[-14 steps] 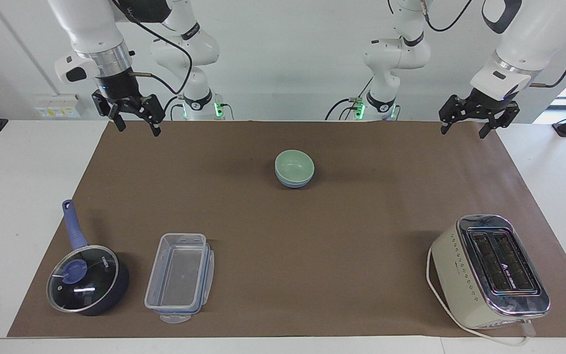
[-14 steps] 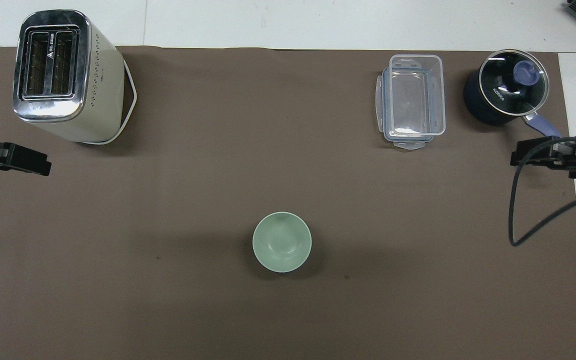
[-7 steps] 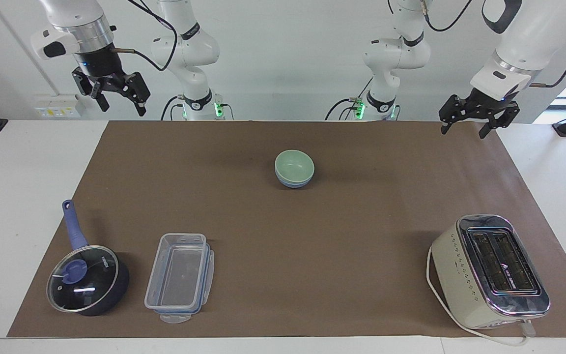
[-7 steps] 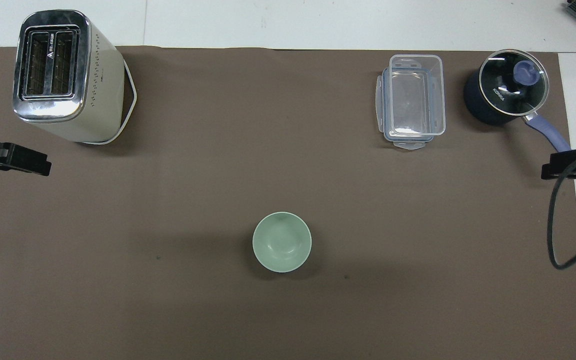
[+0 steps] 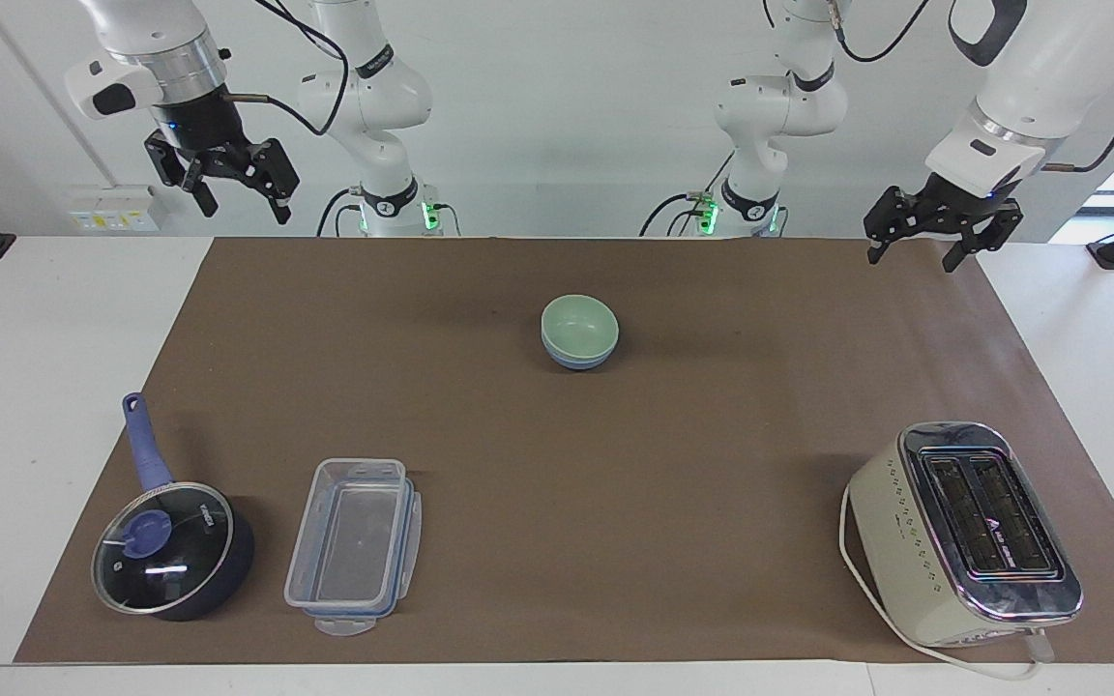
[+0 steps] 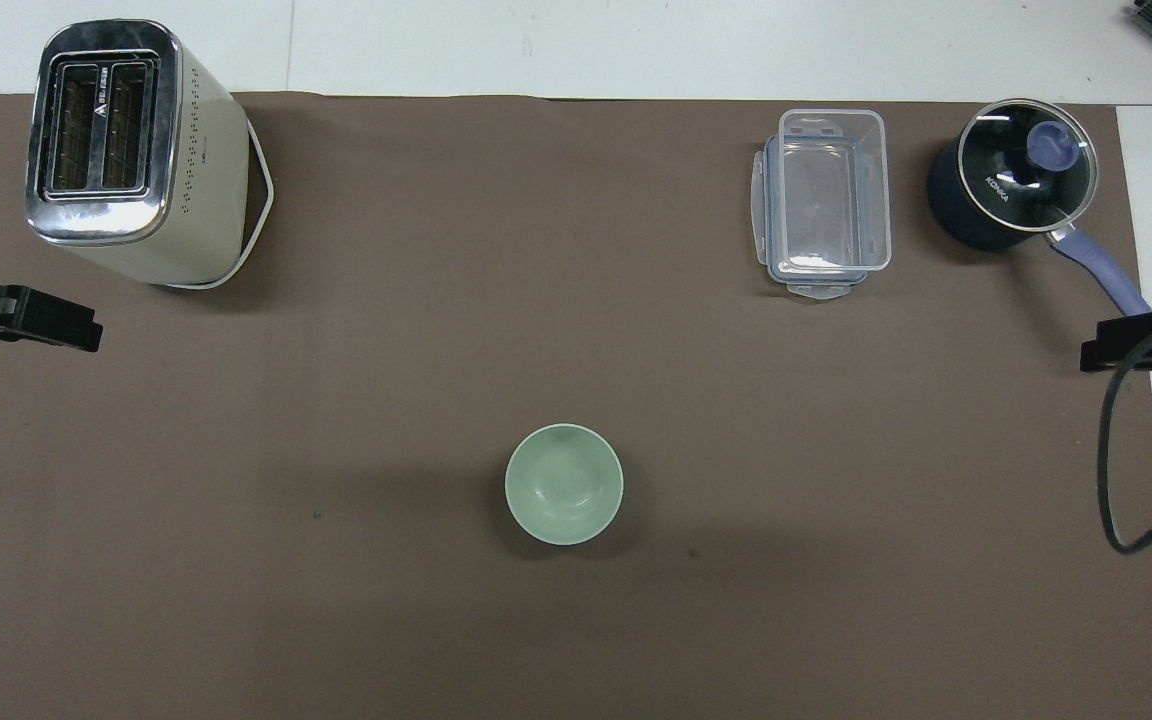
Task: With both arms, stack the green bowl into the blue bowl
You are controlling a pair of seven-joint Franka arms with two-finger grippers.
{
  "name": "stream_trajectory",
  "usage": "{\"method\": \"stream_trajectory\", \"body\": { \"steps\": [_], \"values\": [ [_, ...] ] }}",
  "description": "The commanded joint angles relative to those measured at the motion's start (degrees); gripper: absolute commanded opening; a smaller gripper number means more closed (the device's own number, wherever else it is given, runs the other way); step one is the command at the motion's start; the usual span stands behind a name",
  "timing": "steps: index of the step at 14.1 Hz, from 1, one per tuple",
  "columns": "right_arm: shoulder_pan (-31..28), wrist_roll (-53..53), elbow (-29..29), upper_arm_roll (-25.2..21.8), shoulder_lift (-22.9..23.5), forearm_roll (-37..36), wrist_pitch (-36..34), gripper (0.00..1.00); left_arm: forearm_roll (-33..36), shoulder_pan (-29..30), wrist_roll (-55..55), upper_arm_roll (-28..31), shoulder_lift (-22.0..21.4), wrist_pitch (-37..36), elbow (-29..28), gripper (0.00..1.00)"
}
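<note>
The green bowl sits nested inside the blue bowl in the middle of the brown mat. Only a band of blue shows under the green rim. In the overhead view the green bowl hides the blue bowl. My right gripper is open and empty, raised high over the mat's corner at the right arm's end; it also shows in the overhead view. My left gripper is open and empty, hanging over the mat's corner at the left arm's end; it also shows in the overhead view.
A cream toaster stands at the left arm's end, farther from the robots than the bowls. A clear plastic box and a dark blue lidded saucepan stand at the right arm's end, also farther out.
My right gripper has risen and drawn back toward the right arm's end of the table, then nearly stopped. The left gripper and the bowls have not moved.
</note>
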Motion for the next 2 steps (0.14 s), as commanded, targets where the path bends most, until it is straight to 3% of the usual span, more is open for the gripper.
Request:
{"method": "stream_trajectory", "body": {
  "steps": [1, 2],
  "values": [
    [-0.53, -1.45, -1.08, 0.46, -1.24, 0.33, -0.27, 1.0, 0.5, 0.7, 0.06, -0.52, -0.65, -0.88, -0.22, 1.0],
    [-0.53, -1.46, -1.07, 0.55, -1.24, 0.33, -0.18, 1.0, 0.5, 0.7, 0.06, -0.52, -0.65, -0.88, -0.22, 1.0]
  ]
}}
